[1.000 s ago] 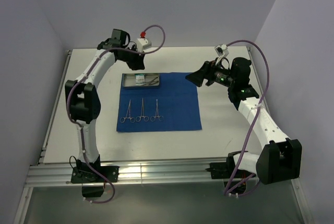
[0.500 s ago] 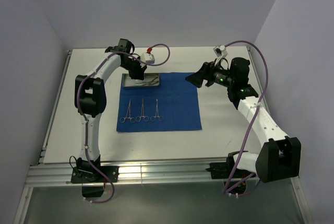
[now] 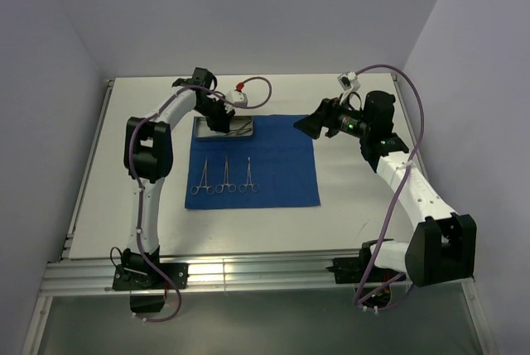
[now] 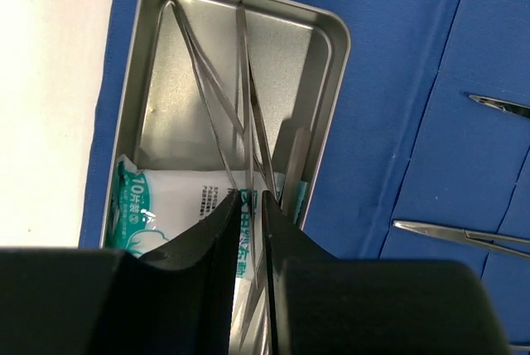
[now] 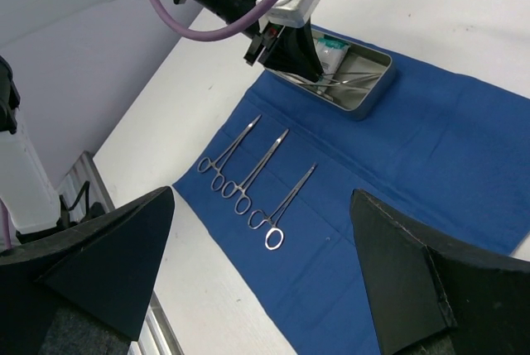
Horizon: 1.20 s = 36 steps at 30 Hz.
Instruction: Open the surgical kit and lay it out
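Hanging directly over the steel tray (image 4: 331, 49) at the far left corner of the blue cloth (image 4: 397, 82), the left gripper (image 4: 248, 206) has its fingers nearly together astride the slim instruments (image 4: 242, 82), which lie lengthwise in the tray and cross the white-green packet (image 4: 178, 202). Whether the fingers pinch one cannot be told. The left arm is plainly the nearer, bent down onto the tray, while the right gripper (image 3: 308, 126) hovers with its fingers wide apart by the cloth's far right corner, well apart from the tray.

- I see the blue cloth (image 3: 273, 169) spread flat beneath my left gripper (image 4: 250, 199).
- The shallow steel tray (image 4: 331, 49) sits on the cloth, directly under that gripper.
- Slim tweezers (image 4: 242, 65) lie crossed inside the tray, running toward the gripper's tips.
- The white-green packet (image 4: 166, 202) lies in the tray end below the tips.
- Three ring-handled clamps (image 3: 224, 175) lie side by side on the cloth, apart from the gripper.
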Tool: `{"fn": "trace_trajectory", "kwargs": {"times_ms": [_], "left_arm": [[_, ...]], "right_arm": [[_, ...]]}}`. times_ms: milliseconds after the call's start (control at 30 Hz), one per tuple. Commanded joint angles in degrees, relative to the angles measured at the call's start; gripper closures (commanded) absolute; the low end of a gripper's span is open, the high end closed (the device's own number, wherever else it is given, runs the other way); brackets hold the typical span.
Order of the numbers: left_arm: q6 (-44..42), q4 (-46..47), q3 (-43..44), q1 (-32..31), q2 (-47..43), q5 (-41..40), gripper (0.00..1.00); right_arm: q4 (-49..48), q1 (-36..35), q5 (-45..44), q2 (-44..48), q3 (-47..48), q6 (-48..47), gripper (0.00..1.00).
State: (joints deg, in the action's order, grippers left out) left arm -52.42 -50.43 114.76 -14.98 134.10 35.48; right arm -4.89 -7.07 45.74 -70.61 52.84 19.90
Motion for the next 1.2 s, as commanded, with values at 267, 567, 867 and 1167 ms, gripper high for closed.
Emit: {"fn": "trace_trajectory", "kwargs": {"times_ms": [267, 567, 867, 1167], "left_arm": [[-1.36, 2.53, 1.26, -0.66, 1.34, -1.21, 0.84], [-2.86, 3.59, 0.47, -0.66, -0.86, -1.12, 1.00], [-7.07, 2.45, 0.73, -0.66, -7.36, -1.29, 1.00], [-15.24, -0.89, -2.17, -1.28, -18.87, 0.64, 1.00]], "right_arm": [[-1.71, 0.65, 0.67, -0.67, 1.83, 0.05, 0.06], [-1.79, 0.74, 0.85, -0.93, 2.27, 0.14, 0.06], [0.14, 0.66, 1.11, -0.32, 2.88, -3.19, 0.06], [10.06, 1.71, 2.33, 4.41, 3.15, -23.19, 0.14]]}}
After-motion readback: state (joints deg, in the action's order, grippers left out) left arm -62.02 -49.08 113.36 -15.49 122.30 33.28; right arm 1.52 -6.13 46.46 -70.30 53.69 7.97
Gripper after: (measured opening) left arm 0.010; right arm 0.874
